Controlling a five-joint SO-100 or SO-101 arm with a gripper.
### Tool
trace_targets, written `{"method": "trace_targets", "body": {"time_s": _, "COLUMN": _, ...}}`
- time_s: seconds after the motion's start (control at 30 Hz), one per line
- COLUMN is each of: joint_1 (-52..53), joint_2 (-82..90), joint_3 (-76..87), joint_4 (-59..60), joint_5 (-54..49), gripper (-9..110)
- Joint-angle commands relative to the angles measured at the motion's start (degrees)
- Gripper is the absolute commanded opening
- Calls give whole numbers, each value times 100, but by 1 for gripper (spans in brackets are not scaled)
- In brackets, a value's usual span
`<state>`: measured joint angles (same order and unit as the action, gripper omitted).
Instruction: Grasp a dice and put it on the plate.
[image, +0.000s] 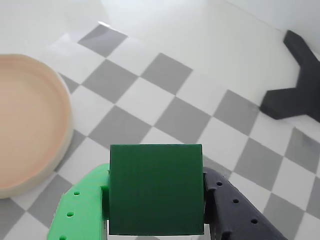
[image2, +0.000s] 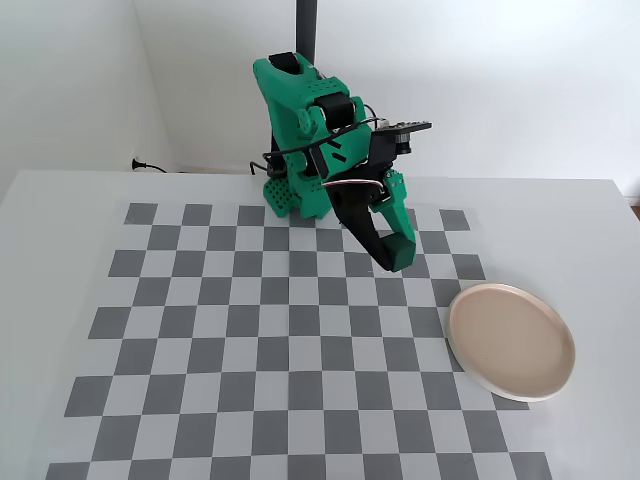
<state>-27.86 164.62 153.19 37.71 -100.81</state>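
Note:
The dice, a plain dark green cube, sits clamped between a bright green finger on the left and a black finger on the right in the wrist view. My gripper is shut on it and holds it above the checkered board. In the fixed view the gripper hangs above the board's right part and the dice shows dimly at its tip. The pinkish-beige plate lies at the left of the wrist view. In the fixed view the plate lies right of and in front of the gripper.
A grey and white checkered board covers the white table. The green arm base and a black post stand at the board's far edge. A black stand foot shows at the upper right of the wrist view.

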Motion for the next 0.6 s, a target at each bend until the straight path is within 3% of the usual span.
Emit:
{"method": "trace_targets", "body": {"time_s": 0.0, "joint_1": -431, "joint_2": -211, "joint_3": -422, "joint_4": -299, "joint_5": -9, "gripper": -4}}
{"method": "trace_targets", "body": {"time_s": 0.57, "joint_1": -2065, "joint_2": -3208, "joint_3": -2250, "joint_4": -1547, "joint_5": 237, "gripper": -4}}
